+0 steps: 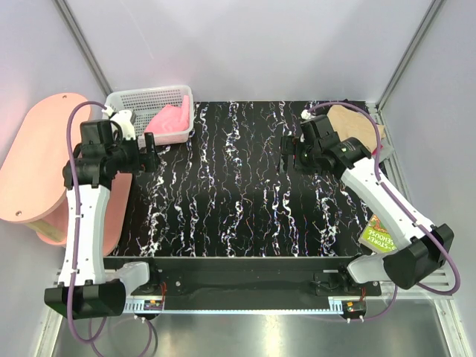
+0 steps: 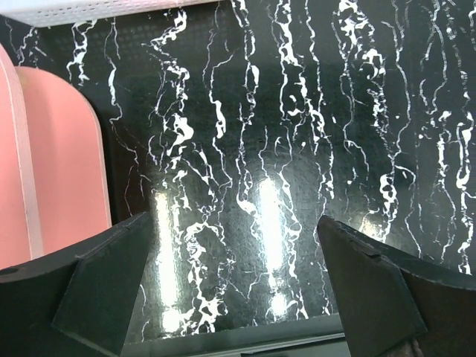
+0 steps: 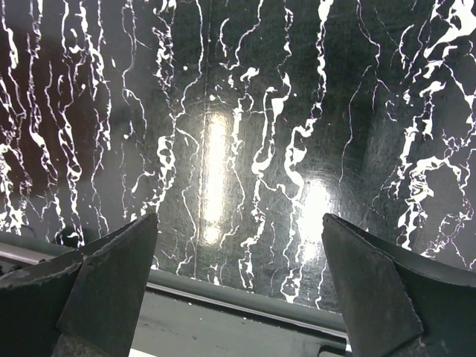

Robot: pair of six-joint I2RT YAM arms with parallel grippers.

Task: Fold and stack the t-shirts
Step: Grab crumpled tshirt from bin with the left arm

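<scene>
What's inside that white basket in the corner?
A bunched-up bright pink t-shirt lies inside the white basket. Anything under the shirt is covered, and the left arm hides the basket's near left corner.

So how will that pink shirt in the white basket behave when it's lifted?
The bright pink cloth t-shirt lies crumpled in soft folds, so it will probably hang floppy and weigh little. It may catch on the wall of the white mesh basket.
</scene>
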